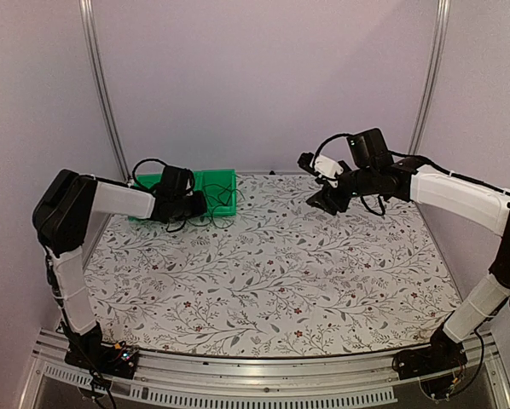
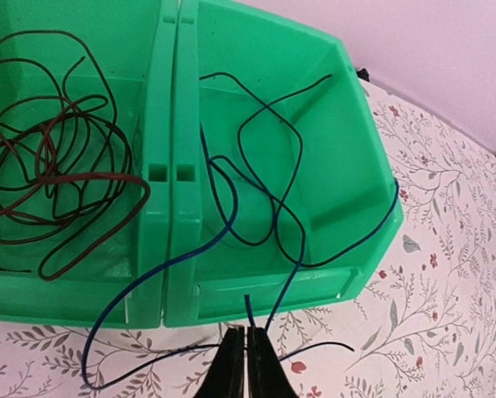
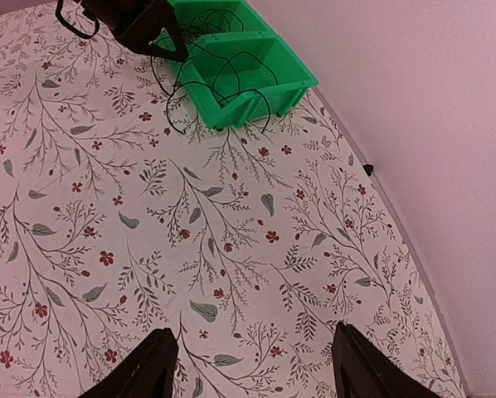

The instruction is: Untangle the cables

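L claw point(image 2: 246, 336) clenched on thin black wires point(image 2: 273, 203) running straight ahead into green plastic bin point(image 2: 356, 149); R claw point(image 3: 255, 338) released, far off.

We see the cables point(image 2: 269, 199) as thin dark loops just ahead of the left tool point(image 2: 245, 365), spilling from the green bin point(image 2: 347, 166) onto the table point(image 2: 447, 249). One strand enters the tool's closed tips. Further left of the tool lies a loose reddish-brown coil point(image 2: 57, 166).

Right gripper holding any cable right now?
No: the right gripper stands open, with only the floral tablecloth showing between its fingers.
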Robot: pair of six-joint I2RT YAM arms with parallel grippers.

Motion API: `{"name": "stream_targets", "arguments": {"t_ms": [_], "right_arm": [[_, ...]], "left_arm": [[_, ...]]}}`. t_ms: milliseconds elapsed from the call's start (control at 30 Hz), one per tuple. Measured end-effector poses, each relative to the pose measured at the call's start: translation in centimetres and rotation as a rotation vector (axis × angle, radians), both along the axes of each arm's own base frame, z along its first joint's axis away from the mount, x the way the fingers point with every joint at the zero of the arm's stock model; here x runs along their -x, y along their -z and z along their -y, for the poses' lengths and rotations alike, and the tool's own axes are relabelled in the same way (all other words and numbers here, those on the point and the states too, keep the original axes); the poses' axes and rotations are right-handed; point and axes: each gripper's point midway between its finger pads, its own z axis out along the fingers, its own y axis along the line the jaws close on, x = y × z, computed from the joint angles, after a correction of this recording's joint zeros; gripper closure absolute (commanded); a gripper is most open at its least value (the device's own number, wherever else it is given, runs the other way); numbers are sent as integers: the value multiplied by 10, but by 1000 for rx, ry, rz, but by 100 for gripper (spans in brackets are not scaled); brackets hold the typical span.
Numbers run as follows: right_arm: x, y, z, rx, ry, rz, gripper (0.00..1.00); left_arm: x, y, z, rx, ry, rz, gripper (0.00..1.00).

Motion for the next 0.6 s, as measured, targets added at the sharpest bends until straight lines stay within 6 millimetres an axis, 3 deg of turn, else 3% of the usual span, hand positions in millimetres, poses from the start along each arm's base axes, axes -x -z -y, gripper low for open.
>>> {"name": "stream_targets", "arguments": {"t_ms": [100,167,300,467,600], "right_arm": [[0,0,0,0,-1,0,32],[0,0,0,1,-3,1,32],[1,0,-1,-2,-9,-1,33],[2,3,-3,-5,-17,-11,33],[1,9,-4,3,-19,-25,33]], "left_arm": [[5,-14,-2,3,12,0,65],[10,-27,-4,22,25,-5,56],[18,-37,-20,72,25,-52,51],[29,-6,-51,59,-19,-157,51],[30,18,-54,27,-10,-206,54]]}}
